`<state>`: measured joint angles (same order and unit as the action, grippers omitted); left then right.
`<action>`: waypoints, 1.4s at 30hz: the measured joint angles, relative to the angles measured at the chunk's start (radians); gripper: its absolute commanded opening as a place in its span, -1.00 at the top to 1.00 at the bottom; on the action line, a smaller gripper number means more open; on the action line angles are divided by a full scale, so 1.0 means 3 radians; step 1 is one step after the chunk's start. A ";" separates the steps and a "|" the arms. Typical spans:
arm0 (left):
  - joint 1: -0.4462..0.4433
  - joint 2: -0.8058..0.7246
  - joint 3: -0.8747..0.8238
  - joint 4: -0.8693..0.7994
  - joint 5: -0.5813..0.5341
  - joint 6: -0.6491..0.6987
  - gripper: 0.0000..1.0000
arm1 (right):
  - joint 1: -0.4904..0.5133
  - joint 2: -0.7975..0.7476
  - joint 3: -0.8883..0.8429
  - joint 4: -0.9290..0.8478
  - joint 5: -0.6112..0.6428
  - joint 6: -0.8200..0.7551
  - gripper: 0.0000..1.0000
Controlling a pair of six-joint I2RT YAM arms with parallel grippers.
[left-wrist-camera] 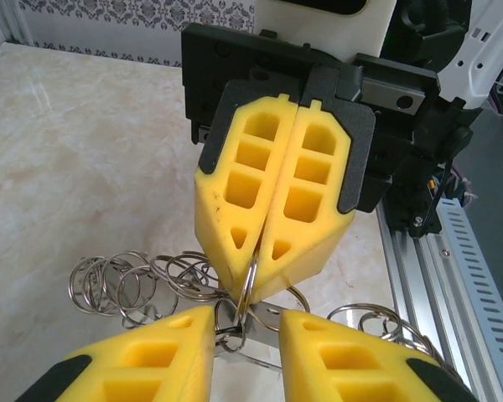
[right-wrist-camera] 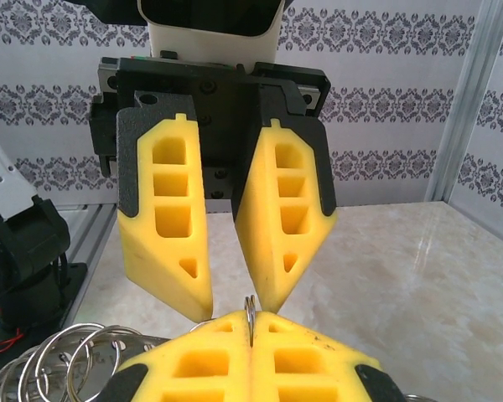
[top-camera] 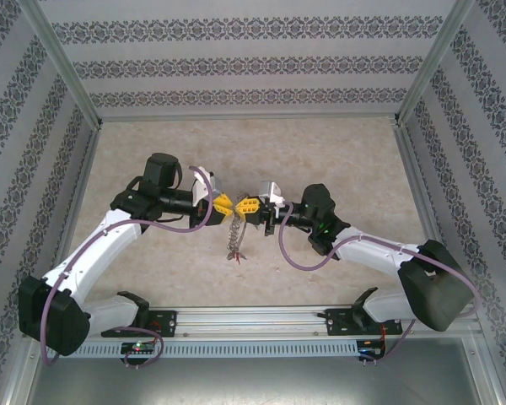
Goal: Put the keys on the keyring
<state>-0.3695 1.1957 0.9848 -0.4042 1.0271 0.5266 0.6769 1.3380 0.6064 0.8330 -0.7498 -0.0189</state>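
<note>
Plainly, everything turns on the keyring [left-wrist-camera: 249, 285], which stands on edge between the two claws over the middle of the table [top-camera: 337, 152]. In the top view the right gripper [top-camera: 251, 207] reaches in from 3 o'clock and the left gripper [top-camera: 222, 205] from 9 o'clock, their tips almost nose to nose.

The right gripper's pads are pressed together on the ring's thin wire. In its own wrist view the ring shows as a narrow sliver rising at 12 o'clock out of the seam between the fingers. I judge from this that the ring's plane is upright and runs along the line joining the claws, with its flat faces turned to 12 and 6 o'clock of the top view.

The left gripper's fingers stand apart, one on each side of that sliver. In the left wrist view the ring lies just below the middle and dips into the gap between them, and I cannot tell whether either finger touches it.

A chain of wire rings [left-wrist-camera: 121, 280] hangs in the air at the ring's 9 o'clock in that view. From above it trails toward 6 o'clock and ends at a red tag [top-camera: 239, 258]. No keys are to be seen.

Since the right claw is the one holding, the left is the free one, already lined up with the wire. Whatever it does next has to work across the ring's thin edge, not its face
</note>
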 measured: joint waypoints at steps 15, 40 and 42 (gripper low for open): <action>-0.0018 0.0078 0.0058 -0.0183 0.0045 0.0140 0.63 | 0.0038 0.0001 0.0042 -0.0205 -0.0125 -0.0113 1.00; -0.0140 0.0048 0.0178 -0.0623 -0.0308 0.0650 1.00 | 0.0088 -0.0449 0.0362 -0.1746 -0.0118 -0.1039 0.28; -0.0144 0.0043 0.0178 -0.0641 -0.0431 0.0690 1.00 | 0.0094 -0.0565 0.0407 -0.2056 -0.0108 -0.1264 0.21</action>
<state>-0.4126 1.2087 1.0382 -0.5964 0.8978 0.7338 0.7052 1.1687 0.7284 0.2161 -0.7822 -0.3981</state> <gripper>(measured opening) 0.043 0.368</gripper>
